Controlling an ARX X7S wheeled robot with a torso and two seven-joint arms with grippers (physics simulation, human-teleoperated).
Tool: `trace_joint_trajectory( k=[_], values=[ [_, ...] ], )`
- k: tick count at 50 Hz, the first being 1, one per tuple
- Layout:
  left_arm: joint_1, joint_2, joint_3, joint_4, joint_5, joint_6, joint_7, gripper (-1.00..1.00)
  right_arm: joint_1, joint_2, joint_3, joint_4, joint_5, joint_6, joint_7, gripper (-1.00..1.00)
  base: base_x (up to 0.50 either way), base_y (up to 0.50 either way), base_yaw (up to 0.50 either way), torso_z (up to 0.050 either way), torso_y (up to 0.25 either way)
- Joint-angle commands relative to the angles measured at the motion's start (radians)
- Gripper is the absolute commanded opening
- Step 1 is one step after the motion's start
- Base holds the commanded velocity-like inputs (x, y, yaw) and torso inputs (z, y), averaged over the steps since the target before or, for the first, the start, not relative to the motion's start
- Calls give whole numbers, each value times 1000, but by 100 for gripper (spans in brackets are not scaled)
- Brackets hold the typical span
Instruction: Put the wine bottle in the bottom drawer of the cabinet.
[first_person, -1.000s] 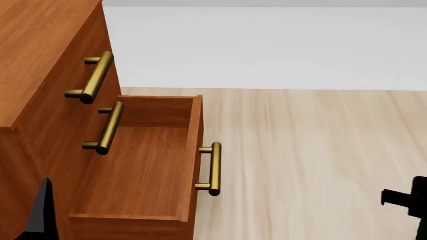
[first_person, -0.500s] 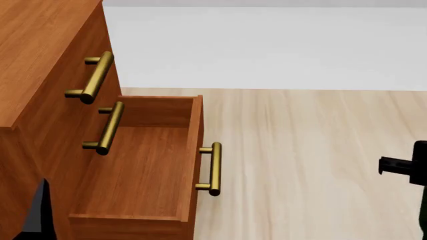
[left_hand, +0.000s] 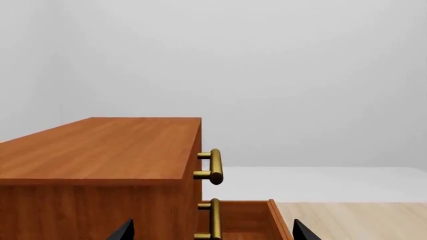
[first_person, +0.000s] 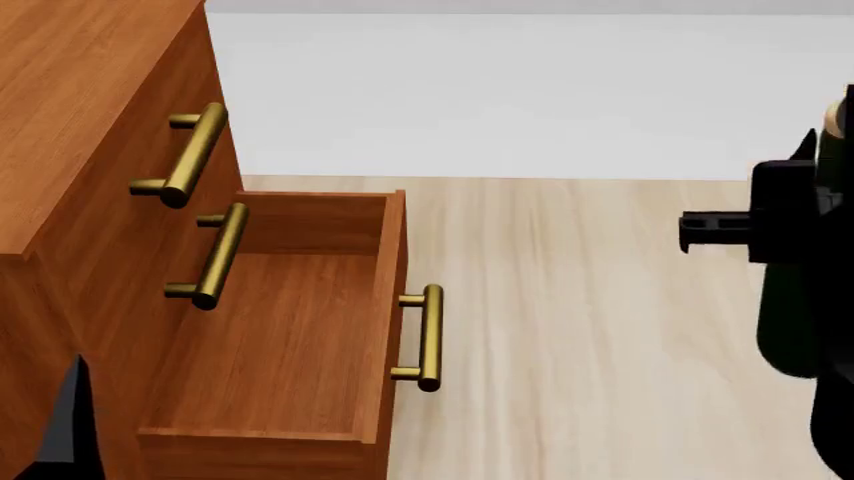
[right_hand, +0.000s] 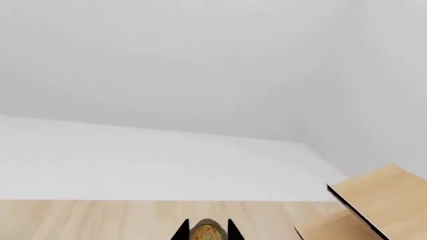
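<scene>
At the left of the head view stands the cabinet (first_person: 94, 150), its two upper drawer fronts closed, each with a brass bar handle (first_person: 187, 155). Low at that edge a dark sliver of the left gripper (first_person: 74, 425) shows; the left wrist view catches only its two black fingertips (left_hand: 123, 231), set wide apart with nothing between them, facing the cabinet's side. Beside the cabinet the bottom drawer (first_person: 287, 330) is pulled out over the pale wooden floor (first_person: 587, 330), its wooden inside bare. Well apart from it, at the right edge, the right gripper (first_person: 781, 215) holds the wine bottle (first_person: 790, 325) upright above the floor, its jaws clamped on the dark green glass. The right wrist view shows the tan cork (right_hand: 207, 232) sticking up clear of two black fingertips (right_hand: 181, 231), with a light wooden rack (right_hand: 377, 210) nearby.
</scene>
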Motion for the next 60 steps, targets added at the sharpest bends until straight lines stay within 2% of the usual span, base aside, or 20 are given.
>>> trace_joint_trajectory(
  k=[1, 11, 21, 29, 37, 41, 50, 60],
  values=[
    [3, -2, -7, 4, -2, -6, 2, 100, 178, -43, 11, -48, 97, 153, -10, -100, 0, 0, 0, 0, 0],
    [2, 9, -10, 8, -5, -25, -1, 100, 375, -130, -49, 14, 133, 261, -32, -100, 0, 0, 0, 0, 0],
    [19, 3, -12, -3, 8, -10, 11, 100, 510, -234, -126, 134, 127, 295, -102, -100, 0, 0, 0, 0, 1],
    [30, 4, -15, -11, 7, 2, 20, 100, 683, -364, -155, 395, 127, 355, -140, -100, 0, 0, 0, 0, 1],
    [38, -2, -19, -10, 8, 12, 24, 100, 784, -457, -163, 521, 152, 388, -181, -100, 0, 0, 0, 0, 0],
    [46, -10, -20, -14, 16, 20, 28, 100, 823, -492, -229, 572, 120, 371, -247, -100, 0, 0, 0, 0, 0],
    [49, -14, -26, -12, 15, 24, 33, 100, 887, -584, -227, 783, 113, 334, -310, -100, 0, 0, 0, 0, 1],
    [53, -12, -28, -8, 22, 20, 37, 100, 988, -701, -282, 1065, 85, 309, -460, -100, 0, 0, 0, 0, 1]
  ],
)
